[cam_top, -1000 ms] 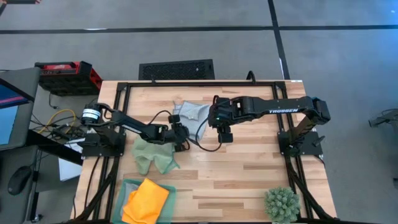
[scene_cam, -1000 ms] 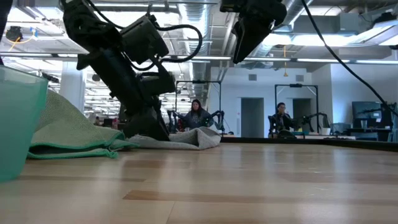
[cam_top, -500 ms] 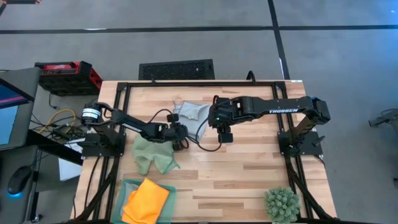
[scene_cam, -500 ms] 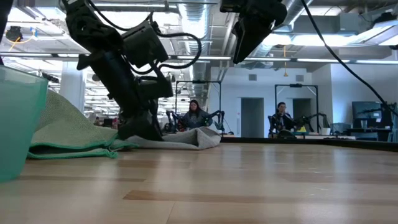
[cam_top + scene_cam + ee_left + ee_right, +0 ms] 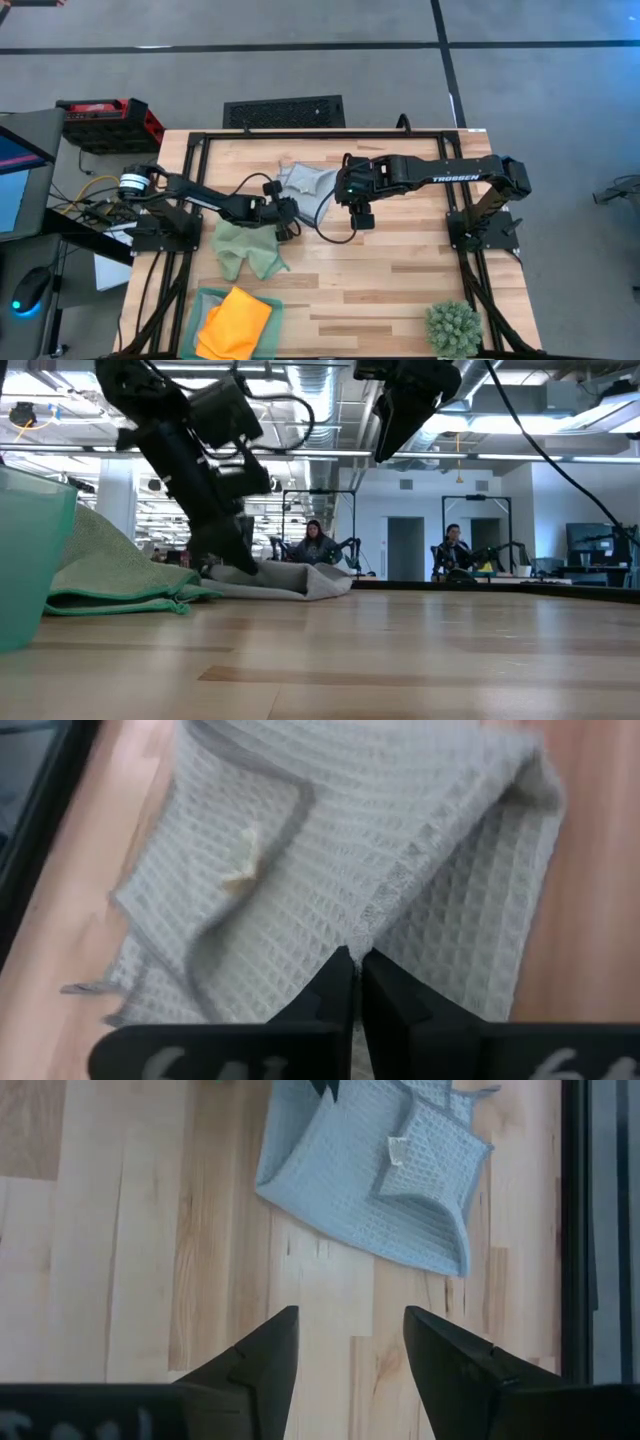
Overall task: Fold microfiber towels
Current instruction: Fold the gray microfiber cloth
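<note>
A pale grey-blue microfiber towel [image 5: 308,183] lies rumpled and partly folded over itself at the table's far middle. My left gripper [image 5: 286,214] reaches in from the table's left and is shut on the towel's near-left part. Just nearer lies a light green towel [image 5: 248,248], crumpled flat on the wood. An orange towel [image 5: 236,320] rests in the green tray [image 5: 205,298] at the near left. My right gripper [image 5: 350,1345] hangs open above the table, right of the grey towel, touching nothing. My left gripper pinches a raised, hemmed ridge of the grey towel [image 5: 368,925] between its two shut fingers. It comes slanting down from the table's left. One layer or several, I cannot tell. The rest of the towel [image 5: 295,580] lies slack on the table.
A spiky green plant [image 5: 453,328] stands at the near right corner. The tray's wall [image 5: 30,560] rises close at the near left. A black frame runs along the table's far and side edges. Bare wood lies between the towels and the plant.
My left gripper has shut on the grey towel's ridge. The towel's bunched end toward the right has sunk a little flatter. My right arm has kept still.
</note>
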`<state>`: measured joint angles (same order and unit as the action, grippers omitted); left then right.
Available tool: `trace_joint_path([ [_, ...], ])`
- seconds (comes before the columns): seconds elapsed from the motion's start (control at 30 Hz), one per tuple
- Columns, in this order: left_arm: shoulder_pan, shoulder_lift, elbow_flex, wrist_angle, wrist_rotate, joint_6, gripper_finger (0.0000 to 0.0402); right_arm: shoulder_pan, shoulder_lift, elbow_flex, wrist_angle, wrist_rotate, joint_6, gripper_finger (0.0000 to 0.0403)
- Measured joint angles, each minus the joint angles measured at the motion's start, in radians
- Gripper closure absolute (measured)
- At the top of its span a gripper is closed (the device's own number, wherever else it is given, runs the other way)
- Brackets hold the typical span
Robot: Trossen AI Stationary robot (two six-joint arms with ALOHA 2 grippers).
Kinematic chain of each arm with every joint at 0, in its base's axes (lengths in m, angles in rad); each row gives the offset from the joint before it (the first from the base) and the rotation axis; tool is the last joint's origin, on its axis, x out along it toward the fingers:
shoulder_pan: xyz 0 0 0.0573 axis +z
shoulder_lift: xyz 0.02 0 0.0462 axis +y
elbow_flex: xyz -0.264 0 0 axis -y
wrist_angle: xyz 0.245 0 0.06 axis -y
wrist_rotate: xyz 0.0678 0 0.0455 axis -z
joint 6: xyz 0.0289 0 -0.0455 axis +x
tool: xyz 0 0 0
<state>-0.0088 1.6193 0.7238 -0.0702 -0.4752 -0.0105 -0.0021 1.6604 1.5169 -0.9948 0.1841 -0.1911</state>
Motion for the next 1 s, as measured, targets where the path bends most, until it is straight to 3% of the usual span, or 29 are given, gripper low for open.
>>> trace_joint_path([
  [0.17,-0.037,-0.069,0.001,-0.09,-0.019,-0.078,0.0401,0.0,0.0,0.0,0.0,0.0,0.0,0.0198],
  [0.5,-0.135,-0.061,0.001,-0.165,0.007,-0.277,0.0401,0.0,0.0,0.0,0.006,0.0,0.008,0.0198],
  [0.63,-0.15,-0.061,0.001,-0.178,0.002,-0.291,0.0401,0.0,0.0,0.0,0.009,0.0,0.008,0.0198],
  [0.77,-0.145,-0.057,0.001,-0.176,0.061,-0.327,0.0399,0.001,0.0,0.0,0.008,0.0,0.008,0.0198],
  [1.0,-0.144,-0.049,0.0,-0.171,0.106,-0.327,0.0373,0.0,0.0,0.0,0.008,0.0,0.008,0.0198],
])
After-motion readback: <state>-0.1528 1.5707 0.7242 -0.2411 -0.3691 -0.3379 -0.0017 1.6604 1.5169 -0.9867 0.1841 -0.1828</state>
